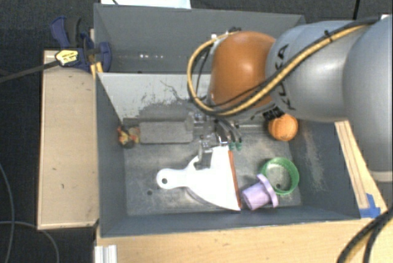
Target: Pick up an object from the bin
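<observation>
While beneath claw [206,154], one white scoop [212,187]

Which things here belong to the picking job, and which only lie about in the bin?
In the job: gripper; white flat scoop below it, mid-bin.
Lying about: purple cup, green ring, orange ball, small brown thing, grey block.

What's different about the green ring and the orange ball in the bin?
The green ring has a big hole with the bin floor showing through; the orange ball is solid. The ring lies flat near the front, right beside a purple cup-like thing; the ball sits farther back, just under the robot arm. The ring looks wider than the ball. Both are round and lie in the bin's right part.
</observation>
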Motion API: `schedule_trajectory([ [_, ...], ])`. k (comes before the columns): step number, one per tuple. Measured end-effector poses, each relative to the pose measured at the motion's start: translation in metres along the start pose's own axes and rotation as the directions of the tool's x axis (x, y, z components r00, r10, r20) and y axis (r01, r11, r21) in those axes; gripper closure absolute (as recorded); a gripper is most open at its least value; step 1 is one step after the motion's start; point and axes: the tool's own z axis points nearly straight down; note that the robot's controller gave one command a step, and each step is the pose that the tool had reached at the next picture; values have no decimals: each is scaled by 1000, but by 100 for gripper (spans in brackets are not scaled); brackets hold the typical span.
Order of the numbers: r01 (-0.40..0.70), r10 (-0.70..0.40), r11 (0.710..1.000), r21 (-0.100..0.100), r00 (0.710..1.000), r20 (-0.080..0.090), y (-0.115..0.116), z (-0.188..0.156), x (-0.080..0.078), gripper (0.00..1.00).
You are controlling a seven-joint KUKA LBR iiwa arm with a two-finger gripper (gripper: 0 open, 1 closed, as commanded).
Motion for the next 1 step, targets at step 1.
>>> schedule_trajectory([
  [1, 187, -187, 982, -1, 982, -7, -34, 64, 19, 100],
])
